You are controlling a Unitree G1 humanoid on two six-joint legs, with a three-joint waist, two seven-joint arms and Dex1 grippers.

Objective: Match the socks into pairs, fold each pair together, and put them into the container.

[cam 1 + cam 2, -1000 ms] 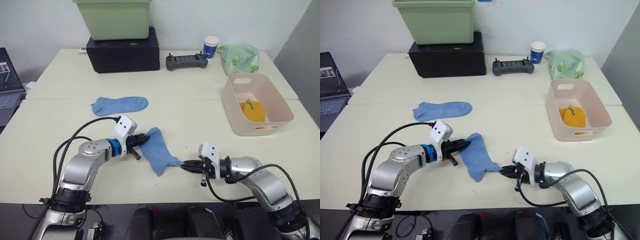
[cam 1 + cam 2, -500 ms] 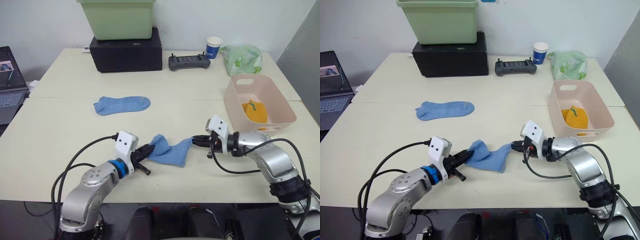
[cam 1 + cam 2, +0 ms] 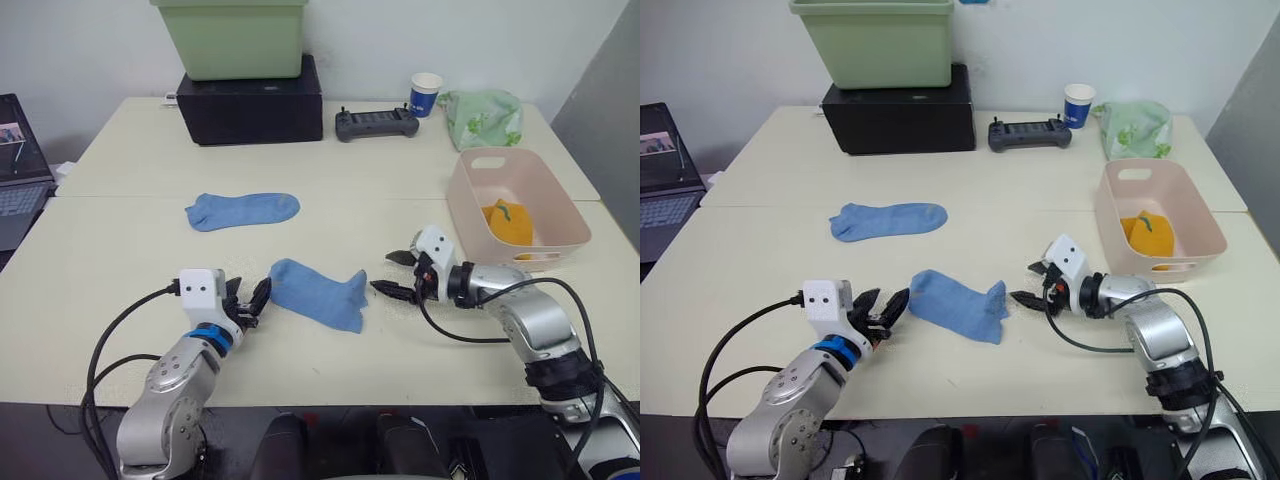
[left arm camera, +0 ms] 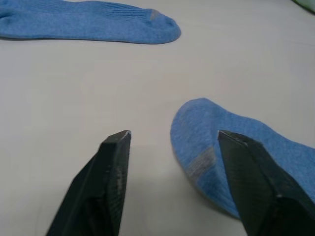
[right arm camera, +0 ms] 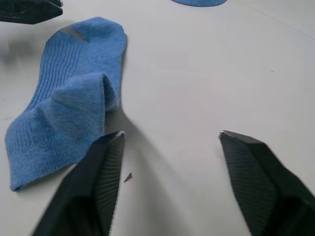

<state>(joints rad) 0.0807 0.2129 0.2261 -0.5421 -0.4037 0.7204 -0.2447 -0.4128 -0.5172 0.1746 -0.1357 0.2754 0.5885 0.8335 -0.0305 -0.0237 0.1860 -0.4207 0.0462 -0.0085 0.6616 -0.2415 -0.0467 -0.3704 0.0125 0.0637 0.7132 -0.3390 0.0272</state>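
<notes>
Nearest, on the tabletop (image 3: 120,240): one light blue sock (image 3: 318,293) lying flat and unfolded between the left claw (image 3: 246,303) and the right claw (image 3: 397,274), both spread wide and released, grasping nothing, each just beside an end of it. Farther and to the left, its mate, the second blue sock (image 3: 242,210), well apart and not yet paired or folded. Far right, the pink container (image 3: 478,236) with a mustard-orange bundle (image 3: 506,222) inside, so probably one pair done; blue pair left.

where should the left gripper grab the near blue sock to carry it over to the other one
Judging by its pose, take the rounded end of the near blue sock facing the open left gripper. It lies flat, so come in low from the robot's left and pinch that edge, then lift toward the far blue sock.
</notes>
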